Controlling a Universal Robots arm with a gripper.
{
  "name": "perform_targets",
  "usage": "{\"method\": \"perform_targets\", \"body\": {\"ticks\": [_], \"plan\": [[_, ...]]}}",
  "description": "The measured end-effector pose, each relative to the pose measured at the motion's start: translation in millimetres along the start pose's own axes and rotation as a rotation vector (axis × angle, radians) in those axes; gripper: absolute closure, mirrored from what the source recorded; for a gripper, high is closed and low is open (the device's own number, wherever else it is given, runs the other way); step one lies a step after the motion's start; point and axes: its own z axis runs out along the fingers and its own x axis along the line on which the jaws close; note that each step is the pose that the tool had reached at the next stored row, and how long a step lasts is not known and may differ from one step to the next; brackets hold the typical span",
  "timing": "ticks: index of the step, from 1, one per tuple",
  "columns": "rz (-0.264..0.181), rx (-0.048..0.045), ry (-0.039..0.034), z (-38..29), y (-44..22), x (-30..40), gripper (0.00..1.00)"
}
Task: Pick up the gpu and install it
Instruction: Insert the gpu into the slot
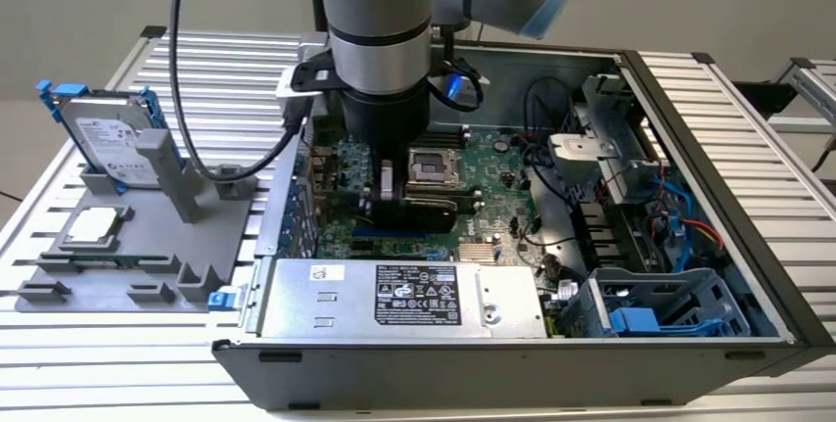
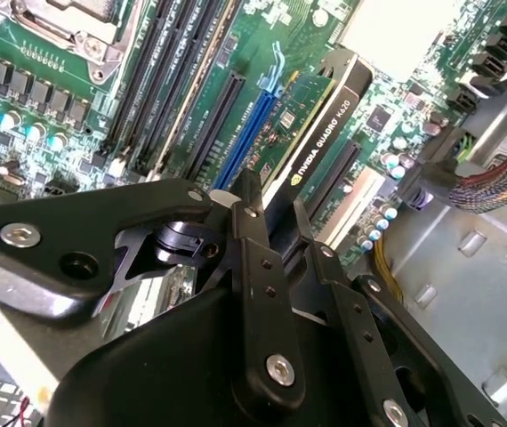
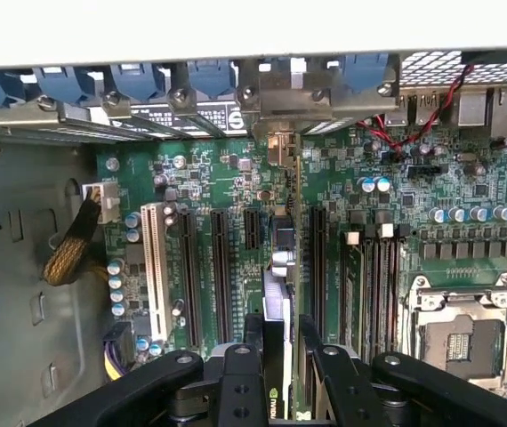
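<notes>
The gripper [image 2: 271, 209] pinches the gpu [image 2: 320, 133] by its upper edge, the card standing edge-on over the motherboard's [image 3: 218, 178] expansion slots.

The computer case [image 1: 523, 344] lies open on the slatted table [image 1: 731, 99], at the exterior view's right; the motherboard [image 1: 503, 172] lies flat in it, the power supply [image 1: 398, 300] at 6 o'clock of the board, the drive cage [image 1: 660, 309] at 4 o'clock; the arm reaches down into the case, its gripper [image 1: 407, 209] over the board's middle, the gpu [image 2: 317, 133] standing on edge between the fingers [image 2: 258, 258], just beside the long slots [image 3: 221, 267]; the CPU socket [image 1: 432, 163] lies at 2 o'clock of the gripper; outside the case, at 9 o'clock, a holder tray [image 1: 117, 275] carries a hard drive [image 1: 112, 143] upright at its far end and a CPU chip [image 1: 94, 226] flat nearer the front.
</notes>
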Motion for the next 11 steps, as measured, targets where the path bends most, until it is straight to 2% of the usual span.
{"method": "perform_targets", "body": {"ticks": [7, 11], "plan": [[0.000, 0.0000, 0.0000, 5.8, 1.7, 0.0, 1.00], [0.000, 0.0000, -0.0001, 6.3, 1.8, 0.1, 1.00]]}}
